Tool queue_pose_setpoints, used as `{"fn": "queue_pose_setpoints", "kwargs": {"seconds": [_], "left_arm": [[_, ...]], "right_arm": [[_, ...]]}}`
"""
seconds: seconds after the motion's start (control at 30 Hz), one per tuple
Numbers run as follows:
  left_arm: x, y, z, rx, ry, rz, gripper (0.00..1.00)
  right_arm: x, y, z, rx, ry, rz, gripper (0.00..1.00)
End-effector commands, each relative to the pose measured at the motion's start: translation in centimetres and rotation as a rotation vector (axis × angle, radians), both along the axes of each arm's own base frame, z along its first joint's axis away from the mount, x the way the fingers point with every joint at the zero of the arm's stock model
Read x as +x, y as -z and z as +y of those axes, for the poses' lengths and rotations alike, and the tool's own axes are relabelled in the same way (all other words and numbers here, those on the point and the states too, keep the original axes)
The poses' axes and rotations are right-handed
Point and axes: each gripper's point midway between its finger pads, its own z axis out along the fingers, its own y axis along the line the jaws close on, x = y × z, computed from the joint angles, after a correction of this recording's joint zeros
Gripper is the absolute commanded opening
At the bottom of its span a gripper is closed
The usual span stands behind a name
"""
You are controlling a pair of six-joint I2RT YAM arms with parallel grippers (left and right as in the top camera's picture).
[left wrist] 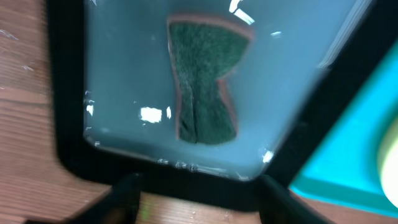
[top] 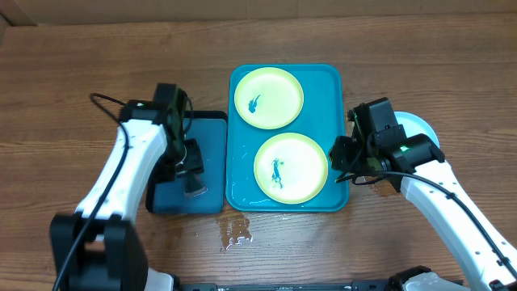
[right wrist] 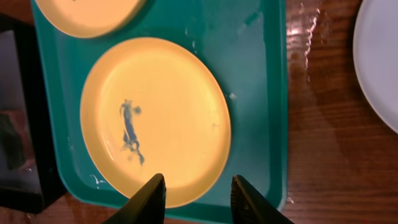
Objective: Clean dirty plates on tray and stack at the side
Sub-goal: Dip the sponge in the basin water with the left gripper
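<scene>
Wood desk (top: 65,81), puddle (top: 237,233) by tray (top: 323,97). Both plates (top: 269,97) on it are smeared. Right tool (right wrist: 196,198) is open and empty over near plate (right wrist: 155,118). Left tool (left wrist: 196,199) is open above sponge (left wrist: 204,87) in black tray (left wrist: 62,124). Risks: wet plate slips from the pinch; soaked sponge drips across desk.

Three plates (top: 269,97) (top: 291,168) (top: 423,124); one teal tray (top: 325,81); one black-rimmed tray (top: 212,133); one sponge (left wrist: 202,81).

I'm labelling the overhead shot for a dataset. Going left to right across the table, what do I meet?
Black-rimmed tray → teal tray → right gripper → pale plate, partly under the right arm.
</scene>
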Motion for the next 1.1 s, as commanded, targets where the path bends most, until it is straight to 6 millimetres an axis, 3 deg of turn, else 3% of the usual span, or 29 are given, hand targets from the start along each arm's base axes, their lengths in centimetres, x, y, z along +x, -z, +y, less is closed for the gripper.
{"fn": "queue_pose_setpoints", "kwargs": {"seconds": [0.0, 0.1, 0.3, 0.33, 0.37, 0.4, 0.57, 0.73, 0.93, 1.07], "left_arm": [[-0.6, 2.9, -0.1, 0.009, 0.027, 0.087, 0.45], [-0.5, 5.0, 0.0, 0.021, 0.028, 0.135, 0.37], [0.2, 7.8, 0.0, 0.026, 0.029, 0.161, 0.38], [0.1, 8.0, 0.0, 0.027, 0.029, 0.168, 0.29], [0.0, 8.2, 0.0, 0.027, 0.029, 0.175, 0.08], [0.1, 8.2, 0.0, 0.027, 0.029, 0.174, 0.04], [0.6, 7.9, 0.0, 0.026, 0.028, 0.158, 0.04], [1.8, 5.3, -0.2, 0.022, 0.029, 0.111, 0.04], [4.6, -2.8, -1.0, 0.026, 0.071, -0.101, 0.04], [5.1, -3.8, -1.3, 0.053, 0.097, -0.163, 0.04]], "right_arm": [[0.0, -0.3, -0.5, -0.021, 0.013, 0.003, 0.36], [-0.3, -0.2, -0.7, -0.032, 0.015, 0.013, 0.36], [-0.3, -0.2, -0.7, -0.032, 0.015, 0.014, 0.36], [-0.3, -0.2, -0.7, -0.032, 0.015, 0.014, 0.36], [-0.3, -0.2, -0.7, -0.032, 0.015, 0.014, 0.36], [-0.3, -0.2, -0.7, -0.032, 0.015, 0.014, 0.36], [-0.3, -0.2, -0.7, -0.032, 0.015, 0.014, 0.35], [-0.3, -0.1, -0.8, -0.033, 0.016, 0.015, 0.36], [-0.3, 0.2, -2.1, -0.078, 0.130, 0.035, 0.35], [-0.7, 0.4, -2.3, -0.088, 0.134, 0.054, 0.34]]}}
